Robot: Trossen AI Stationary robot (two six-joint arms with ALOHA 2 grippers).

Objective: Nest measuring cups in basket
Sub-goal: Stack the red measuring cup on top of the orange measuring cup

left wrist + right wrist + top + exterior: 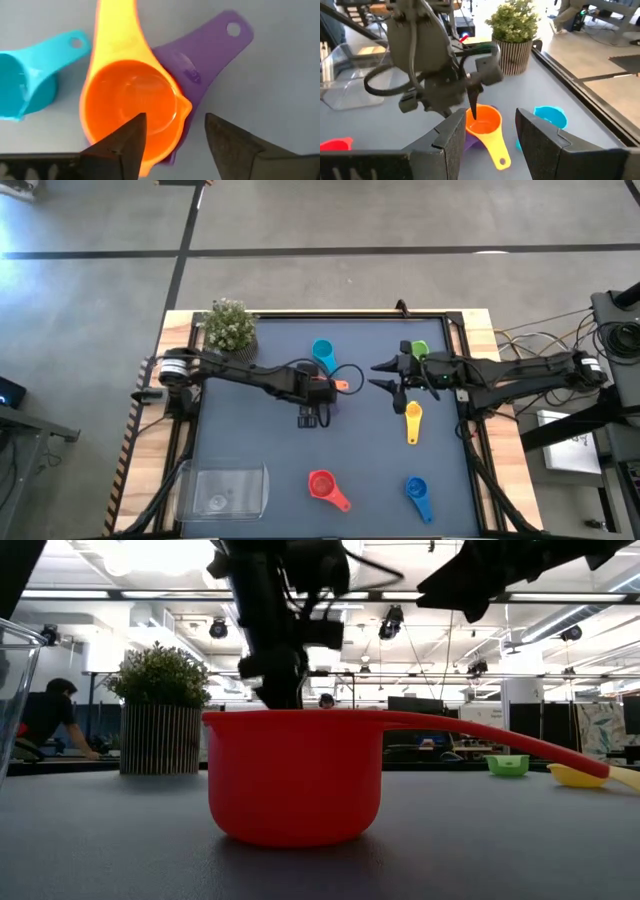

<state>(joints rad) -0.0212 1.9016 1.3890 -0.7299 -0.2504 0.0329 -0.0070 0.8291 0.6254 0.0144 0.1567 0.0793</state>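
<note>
The orange cup (130, 100) sits nested in the purple cup (210, 55) on the table's middle (340, 386), its handle pointing away from the left arm. My left gripper (175, 120) is open above them, pointing down, with one finger over the orange bowl and the other over the mat beside the purple cup. The light blue cup (322, 352) stands just beyond. My right gripper (382, 376) is open and level, right of the orange cup (485, 122). Green (418, 350), yellow (412, 420), red (322, 485) and blue (417, 492) cups lie apart. The clear basket (222, 488) is at the near left. My left gripper comes from above with one finger (132, 135) above the orange cup's bowl and the other finger (225, 140) outside the purple cup's wall (187, 107). A gap shows beside the outer finger. Whether the inner finger touches the bowl, I cannot tell. Both cups rest on the table.
A small potted plant (230, 325) stands at the far left corner. The red cup (290, 775) fills the low view's front. Raised rails (465, 410) border the dark mat. Bare mat lies between the basket and the nested cups. A person (45, 715) sits far off in the room.
</note>
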